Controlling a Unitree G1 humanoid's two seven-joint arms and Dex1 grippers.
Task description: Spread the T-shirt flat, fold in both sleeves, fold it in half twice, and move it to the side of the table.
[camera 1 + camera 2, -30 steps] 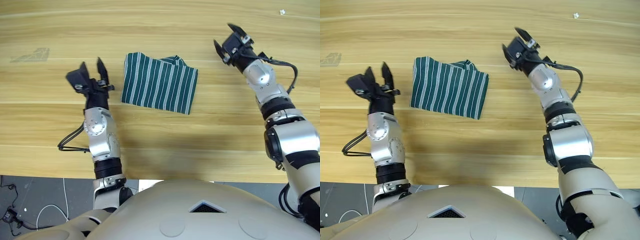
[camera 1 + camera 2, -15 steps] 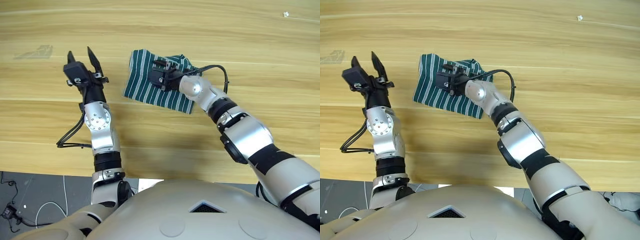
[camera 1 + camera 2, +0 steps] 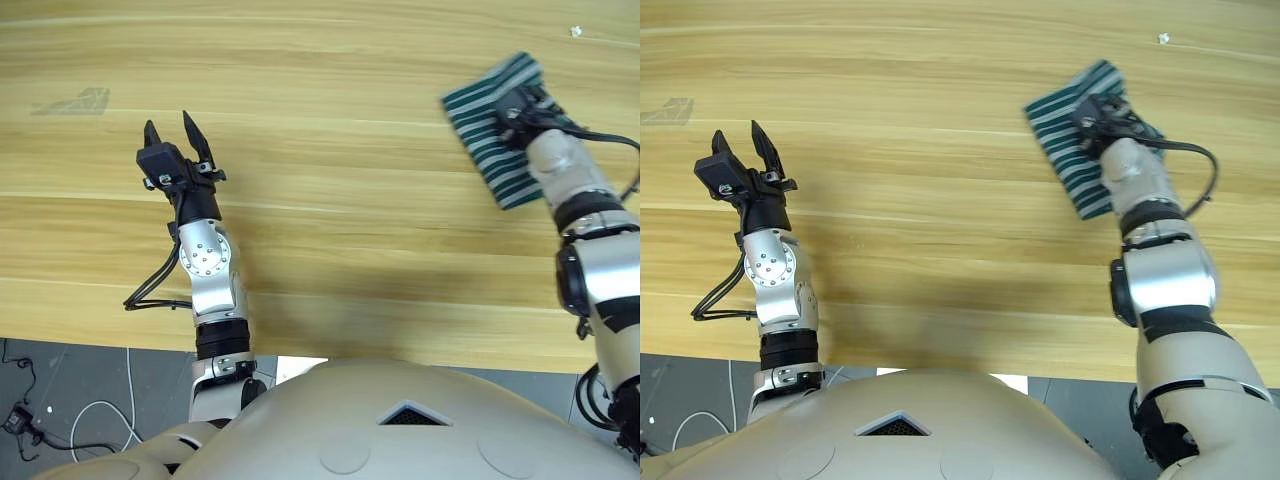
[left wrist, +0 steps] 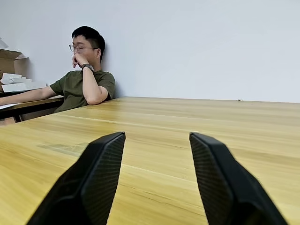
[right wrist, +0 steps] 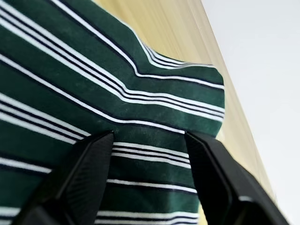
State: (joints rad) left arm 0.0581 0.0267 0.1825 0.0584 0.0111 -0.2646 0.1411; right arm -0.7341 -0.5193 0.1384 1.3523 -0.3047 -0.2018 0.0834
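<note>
The folded green T-shirt (image 3: 478, 108) with white stripes lies near the right side of the wooden table (image 3: 330, 200), turned at an angle. My right gripper (image 3: 520, 100) rests on top of it. In the right wrist view its fingers (image 5: 79, 178) stand apart on the striped cloth (image 5: 93, 70), so the right gripper (image 5: 150, 140) is open and pressed on the shirt. My left gripper (image 3: 170, 128) hovers open over bare wood at the left, far from the shirt, with nothing between its fingers (image 4: 101, 178).
A small white scrap (image 3: 576, 31) lies at the far right of the table. A faint grey mark (image 3: 70, 100) shows on the wood at the far left. The table's near edge (image 3: 330, 345) runs just in front of my body.
My right gripper came down on the shirt at the table's middle and has slid it to the right side. The left gripper has lifted slightly and stays open.
</note>
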